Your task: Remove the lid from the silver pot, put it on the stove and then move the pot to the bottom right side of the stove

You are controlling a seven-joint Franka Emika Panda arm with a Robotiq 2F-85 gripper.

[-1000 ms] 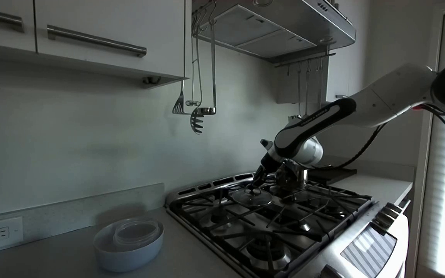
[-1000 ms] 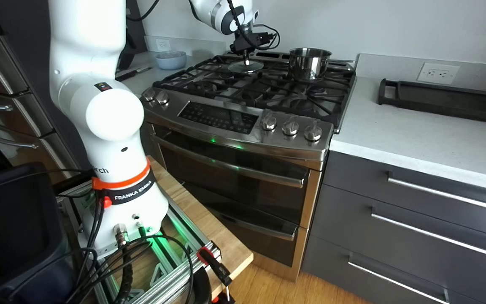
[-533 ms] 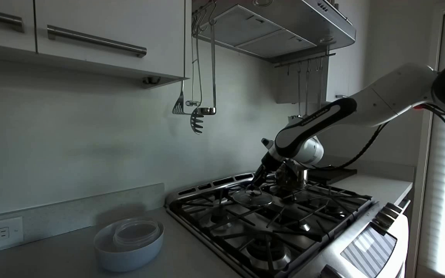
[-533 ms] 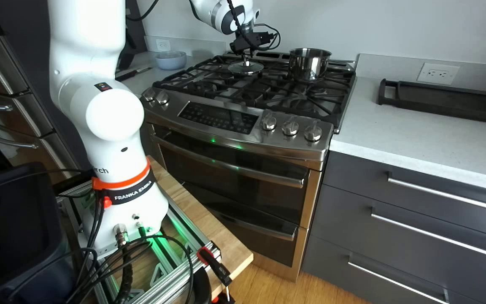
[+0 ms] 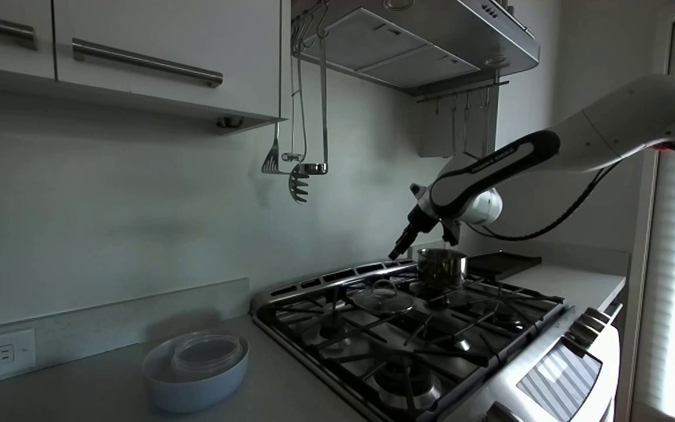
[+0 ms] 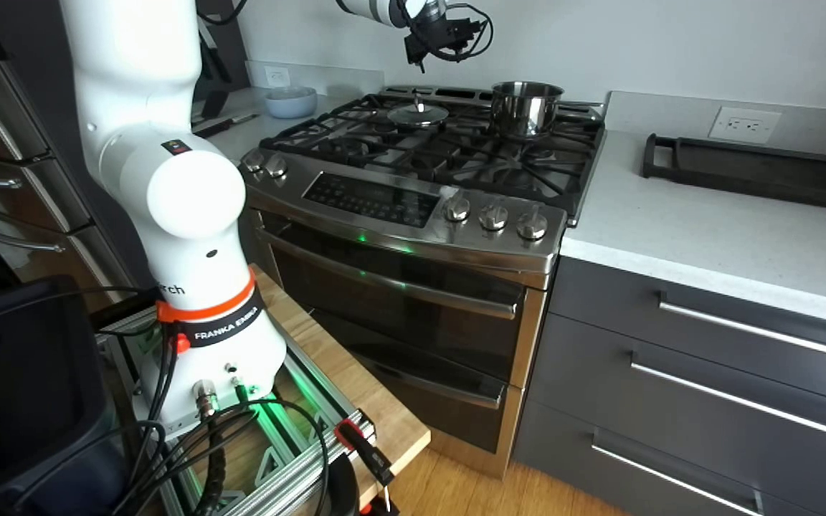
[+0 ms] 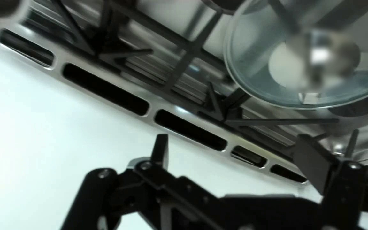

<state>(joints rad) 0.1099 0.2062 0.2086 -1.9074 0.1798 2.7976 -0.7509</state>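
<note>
– One pot (image 6: 525, 115), one lid (image 6: 404, 117), one stove (image 6: 280, 192). What else is there?
– Five knobs (image 6: 493, 216) along the stove's front in an exterior view. One pale blue bowl (image 5: 191, 391) on the counter (image 5: 279, 387), one clear container (image 5: 205, 366) inside it. One black tray (image 6: 779, 170) on the worktop (image 6: 714, 244) at the stove's other side, three drawers (image 6: 700, 416) under that.
– And the gripper (image 7: 235, 152)?
– One. It hangs above the lid, apart from it, jaws spread wide.
– Where do lid and pot sit?
– Both on the rear grates (image 7: 283, 121), apart from each other. The lid lies flat, between bowl and pot. The pot stands upright, lid already off.
– Delta vs a second ago?
– Back then the gripper is down at the lid's handle (image 7: 320, 56); now it's up and away from it. The lid and pot hold the same spots. In an exterior view the pot now shows nearly whole; earlier the arm (image 5: 583, 146) hides its upper part.
– Anything in the way?
– Bars of the grates stick up between pot and knobs. There's a hood (image 5: 402, 55) overhead in an exterior view. Some utensils (image 5: 313, 169) hang in front of the wall (image 5: 138, 205); they overlap, so can't give a count.
</note>
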